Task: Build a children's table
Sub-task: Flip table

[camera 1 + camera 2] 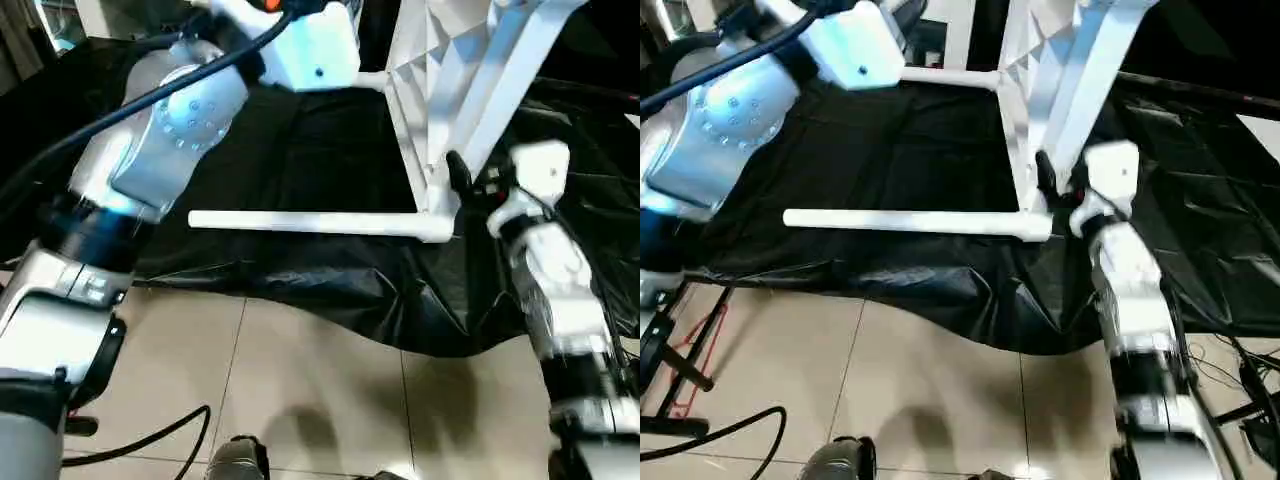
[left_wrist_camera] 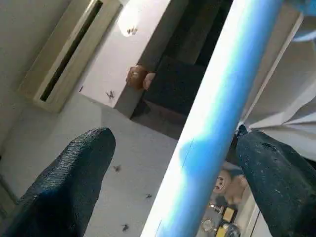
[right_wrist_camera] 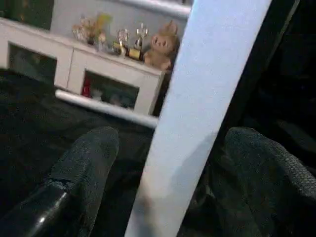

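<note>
The children's table's white tabletop (image 1: 425,90) stands on edge on the black-draped work table (image 1: 300,150), ribbed underside showing. One white leg (image 1: 320,222) sticks out level from its lower corner socket toward the left. The tabletop's flat edge slants up to the right, and another leg (image 1: 945,75) runs left at the back. My right gripper (image 3: 168,143) is open at the lower corner, its fingers (image 1: 458,175) on either side of the tabletop's flat white edge (image 3: 207,84) with gaps. My left gripper (image 2: 177,143) is open around a white leg (image 2: 217,98), which lies nearer one finger.
The black cloth hangs over the work table's near edge (image 1: 400,310) onto a beige tiled floor (image 1: 300,380). A black cable (image 1: 150,435) trails across the floor at the lower left. A white cupboard with toys (image 3: 118,74) stands in the background.
</note>
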Controlling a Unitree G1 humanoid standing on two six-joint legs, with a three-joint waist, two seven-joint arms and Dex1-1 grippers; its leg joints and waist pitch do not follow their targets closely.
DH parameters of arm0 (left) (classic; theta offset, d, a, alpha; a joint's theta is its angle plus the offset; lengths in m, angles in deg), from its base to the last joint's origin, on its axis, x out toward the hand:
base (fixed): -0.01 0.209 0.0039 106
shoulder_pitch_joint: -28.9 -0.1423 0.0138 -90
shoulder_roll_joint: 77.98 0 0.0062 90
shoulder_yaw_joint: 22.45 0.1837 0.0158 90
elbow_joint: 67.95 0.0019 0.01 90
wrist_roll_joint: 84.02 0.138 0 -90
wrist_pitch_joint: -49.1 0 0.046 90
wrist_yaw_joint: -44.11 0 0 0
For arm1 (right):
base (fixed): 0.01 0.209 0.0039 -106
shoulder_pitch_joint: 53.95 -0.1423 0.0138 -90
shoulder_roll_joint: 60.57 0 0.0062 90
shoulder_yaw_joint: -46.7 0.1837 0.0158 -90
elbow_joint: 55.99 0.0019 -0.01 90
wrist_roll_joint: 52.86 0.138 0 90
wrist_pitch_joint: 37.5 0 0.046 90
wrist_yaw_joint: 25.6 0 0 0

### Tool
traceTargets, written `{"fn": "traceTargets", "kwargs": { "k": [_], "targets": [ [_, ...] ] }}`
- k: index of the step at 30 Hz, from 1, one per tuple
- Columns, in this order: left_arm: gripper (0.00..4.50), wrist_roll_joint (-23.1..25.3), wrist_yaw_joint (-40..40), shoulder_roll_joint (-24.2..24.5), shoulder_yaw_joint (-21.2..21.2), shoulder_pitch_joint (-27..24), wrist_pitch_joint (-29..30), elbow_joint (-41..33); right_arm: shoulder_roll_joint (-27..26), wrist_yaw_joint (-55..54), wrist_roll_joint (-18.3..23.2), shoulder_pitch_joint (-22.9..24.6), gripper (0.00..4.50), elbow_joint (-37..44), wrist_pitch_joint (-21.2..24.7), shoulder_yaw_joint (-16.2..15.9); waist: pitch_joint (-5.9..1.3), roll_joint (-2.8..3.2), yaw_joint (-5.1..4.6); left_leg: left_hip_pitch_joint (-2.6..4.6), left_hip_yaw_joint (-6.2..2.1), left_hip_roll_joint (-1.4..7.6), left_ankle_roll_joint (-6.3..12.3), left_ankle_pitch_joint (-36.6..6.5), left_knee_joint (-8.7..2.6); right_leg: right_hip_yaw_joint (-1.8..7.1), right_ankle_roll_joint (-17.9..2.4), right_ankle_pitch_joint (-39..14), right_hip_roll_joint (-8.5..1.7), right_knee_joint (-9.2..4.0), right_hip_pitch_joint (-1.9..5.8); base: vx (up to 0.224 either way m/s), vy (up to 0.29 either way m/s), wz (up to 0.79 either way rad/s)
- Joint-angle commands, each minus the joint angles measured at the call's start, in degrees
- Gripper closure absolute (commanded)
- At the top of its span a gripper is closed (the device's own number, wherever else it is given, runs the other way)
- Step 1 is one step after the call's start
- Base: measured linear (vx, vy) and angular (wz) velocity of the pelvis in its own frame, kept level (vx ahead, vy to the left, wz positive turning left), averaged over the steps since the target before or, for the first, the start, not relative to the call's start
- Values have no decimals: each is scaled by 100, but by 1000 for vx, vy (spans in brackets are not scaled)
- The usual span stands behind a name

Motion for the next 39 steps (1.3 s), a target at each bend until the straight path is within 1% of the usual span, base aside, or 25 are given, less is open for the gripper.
{"fn": "traceTargets", "kwargs": {
  "k": [1, 3, 4, 5, 6, 7, 8, 10, 12, 15, 17, 18, 19, 20, 22, 23, 26, 28, 29, 31, 32, 34, 35, 37, 39],
  "targets": [
    [0, 183, 115, -34, 151, 193, -90, 268, 40, 134, 177, 94, 60, 416, 124, 73, -528, 71, 13, 420, -315, 361, -641, -2370, -471, 171, -926, -1108, -373, -468, 36, 0, 0, 0],
    [0, 254, 136, -43, 208, 312, -190, 554, 34, 287, 273, 177, 60, 697, 227, -28, -525, 87, 20, 426, -334, 367, -675, -2474, -480, 167, -917, -1154, -380, -471, 23, 0, 0, 0],
    [0, 278, 142, -53, 230, 361, -253, 679, 26, 346, 312, 203, 60, 790, 288, -76, -521, 79, 16, 426, -330, 361, -664, -2517, -479, 171, -916, -1169, -372, -481, 13, 0, 0, 0],
    [0, 445, 215, -66, 339, 503, -315, 1010, 17, 538, 364, 265, 60, 1028, 429, -271, -532, 103, 24, 448, -337, 362, -667, -2599, -475, 171, -931, -1154, -368, -480, 3, 0, 0, 0],
    [0, 476, 238, -74, 351, 529, -335, 1074, 14, 558, 360, 269, 60, 1054, 449, -293, -528, 101, 31, 452, -340, 361, -666, -2622, -476, 171, -921, -1157, -366, -489, 0, 0, 0, 0],
    [0, 497, 253, -78, 359, 545, -348, 1117, 12, 572, 358, 272, 60, 1071, 462, -308, -534, 108, 28, 433, -357, 369, -705, -2646, -487, 165, -931, -1143, -386, -474, 16, 0, 0, 0],
    [0, 572, 342, -132, 379, 692, -420, 1472, -22, 728, 426, 307, 60, 1296, 618, -459, -537, 103, 29, 424, -360, 373, -712, -2623, -493, 163, -944, -1114, -395, -469, 23, 0, 0, 0],
    [0, 630, 397, -180, 400, 854, -399, 1824, -37, 858, 457, 325, 60, 1488, 729, -620, -551, 119, 56, 449, -356, 371, -708, -2608, -477, 164, -983, -961, -387, -459, 7, 0, 0, 0],
    [0, 584, 408, -240, 362, 996, -344, 2114, -34, 956, 496, 340, 60, 1598, 799, -712, -550, 112, 74, 440, -359, 372, -687, -2582, -479, 160, -1013, -911, -399, -455, 15, 0, 0, 0],
    [0, 488, 472, -296, 264, 1093, -304, 2293, -41, 1001, 497, 368, 60, 1673, 839, -756, -548, 108, 124, 460, -343, 374, -667, -2588, -464, 169, -1064, -907, -408, -468, 0, 0, 0, 0],
    [0, 183, 489, -423, 22, 1277, -336, 2643, -48, 1041, 518, 394, 60, 1774, 935, -788, -546, 102, 146, 456, -335, 365, -649, -2547, -462, 165, -1098, -856, -398, -463, 1, 0, 0, 0],
    [0, 181, 490, -424, 20, 1281, -337, 2648, -49, 1041, 519, 395, 60, 1775, 936, -789, -555, 105, 162, 452, -341, 369, -644, -2513, -463, 160, -1111, -767, -399, -452, 10, 0, 0, 0],
    [28, 170, 527, -439, -3, 1337, -371, 2744, -58, 1049, 520, 401, 53, 1802, 969, -792, -559, 100, 158, 441, -348, 369, -637, -2499, -468, 155, -1106, -735, -394, -441, 23, 0, 0, 0],
    [28, 46, 514, -486, -98, 1436, -476, 2908, -76, 1062, 521, 421, 53, 1866, 1035, -808, -557, 101, 162, 451, -340, 367, -629, -2529, -466, 156, -1100, -749, -394, -453, 9, 0, 0, 0],
    [28, -24, 435, -509, -132, 1461, -503, 2952, -83, 1063, 526, 429, 53, 1892, 1057, -815, -551, 104, 168, 447, -348, 371, -632, -2572, -469, 158, -1112, -805, -418, -461, 21, 0, 0, 0],
    [67, -38, 436, -531, -137, 1501, -511, 3002, -88, 1075, 562, 434, 53, 1913, 1081, -820, -541, 104, 171, 456, -351, 376, -643, -2670, -468, 161, -1109, -935, -427, -480, 9, 0, 0, 0],
    [71, -178, 203, -592, -162, 1518, -550, 3077, -109, 1151, 642, 444, 53, 1960, 1116, -821, -535, 110, 170, 454, -358, 380, -659, -2733, -476, 165, -1082, -1047, -434, -497, 8, 0, 0, 0],
    [98, -226, 119, -618, -181, 1535, -585, 3141, -119, 1210, 724, 457, 53, 2004, 1164, -826, -541, 107, 176, 460, -361, 382, -674, -2751, -477, 164, -1080, -1064, -432, -492, 3, 0, 0, 0],
    [113, -252, 89, -644, -193, 1574, -620, 3235, -126, 1336, 870, 480, 53, 2085, 1252, -830, -548, 107, 180, 455, -363, 384, -669, -2737, -479, 162, -1083, -998, -432, -486, 16, 0, 0, 0],
    [121, -265, 84, -657, -200, 1598, -642, 3288, -125, 1389, 917, 489, 53, 2120, 1287, -830, -548, 109, 178, 444, -367, 385, -644, -2727, -484, 158, -1097, -917, -428, -476, 24, 0, 0, 0],
    [126, -249, 93, -657, -192, 1632, -626, 3348, -119, 1469, 957, 510, 53, 2169, 1304, -851, -553, 109, 181, 451, -364, 386, -646, -2726, -481, 157, -1095, -893, -427, -472, 19, 0, 0, 0],
    [151, -299, -17, -676, -198, 1673, -581, 3447, -103, 1603, 1009, 556, 53, 2247, 1302, -905, -549, 111, 188, 455, -362, 384, -646, -2740, -476, 161, -1092, -949, -439, -483, 16, 0, 0, 0],
    [159, -426, -209, -712, -251, 1680, -536, 3494, -104, 1667, 1055, 578, 53, 2295, 1304, -929, -547, 116, 195, 452, -367, 387, -652, -2755, -479, 162, -1089, -994, -446, -488, 18, 0, 0, 0],
    [168, -461, -272, -723, -269, 1682, -522, 3504, -109, 1675, 1064, 581, 53, 2307, 1309, -926, -535, 115, 202, 469, -369, 390, -691, -2870, -483, 165, -1077, -1150, -449, -510, -3, 0, 0, 0],
    [176, -734, -580, -812, -410, 1660, -446, 3523, -138, 1703, 1133, 581, 53, 2333, 1357, -894, -533, 119, 223, 480, -377, 395, -732, -2975, -483, 168, -1070, -1302, -465, -517, -13, 0, 0, 0]
  ]
}}
